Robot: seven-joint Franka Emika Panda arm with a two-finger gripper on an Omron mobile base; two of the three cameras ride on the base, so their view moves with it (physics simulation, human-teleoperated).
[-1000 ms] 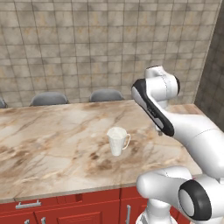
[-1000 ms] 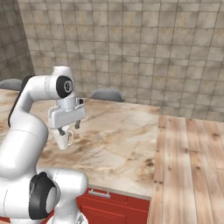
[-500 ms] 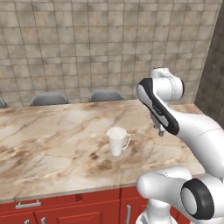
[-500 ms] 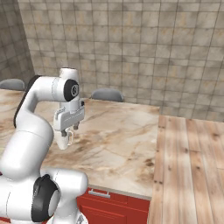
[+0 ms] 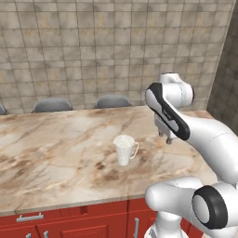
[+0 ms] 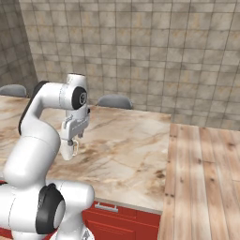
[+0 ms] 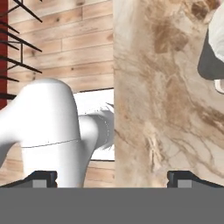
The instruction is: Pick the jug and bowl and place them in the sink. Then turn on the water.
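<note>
The jug (image 5: 124, 149), a small white pitcher with its handle to the right, stands upright in the middle of the marble counter (image 5: 56, 153). My gripper (image 5: 167, 138) hangs a little above the counter, to the right of the jug and apart from it, fingers pointing down. In the hand view my gripper (image 7: 112, 177) is open with nothing between the fingertips (image 7: 41, 177), and the jug (image 7: 216, 43) sits at the right edge. From the right base view the jug (image 6: 67, 150) peeks out just below my hand. The bowl and the sink are out of view.
Two grey chair backs (image 5: 52, 104) (image 5: 113, 100) rise behind the counter against the tiled wall. Red cabinets (image 5: 69, 223) run under the counter's near edge. A wooden floor (image 6: 206, 178) lies past the counter's right end.
The arm's upper joints have shifted slightly and the hand has turned a little above the counter. The jug has not moved and the jaws have stayed open.
</note>
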